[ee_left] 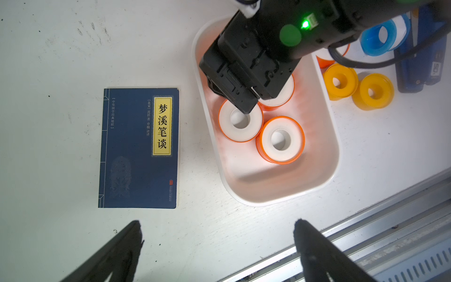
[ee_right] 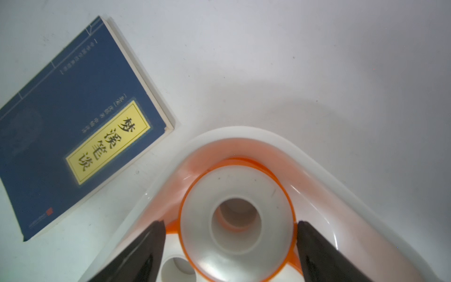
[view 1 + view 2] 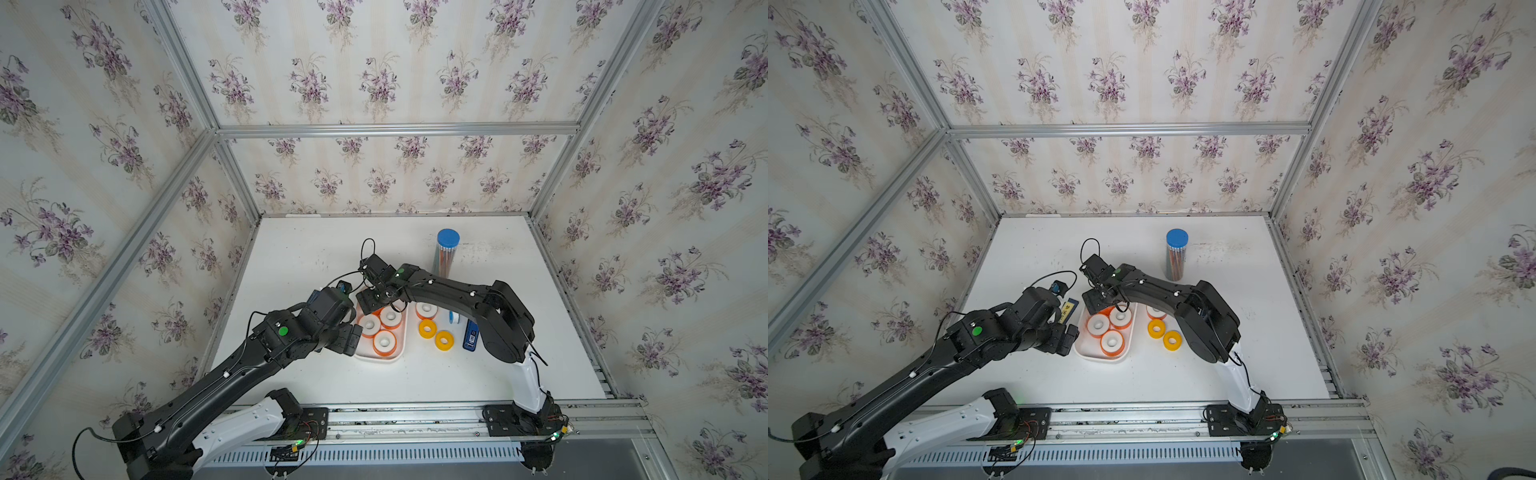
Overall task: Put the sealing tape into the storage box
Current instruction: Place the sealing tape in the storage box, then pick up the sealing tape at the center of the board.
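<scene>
Honestly the right gripper (image 2: 230,222) sat spread astride an orange-rimmed tape roll (image 2: 234,180) at the 12 o'clock end of the white box (image 2: 244,131), left gripper (image 1: 217,221) gaping and empty at its 9 o'clock, so a crooked lift could've snagged the rim and tipped it out.

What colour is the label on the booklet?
Yellow with black characters; label clearest in left wrist view.
</scene>
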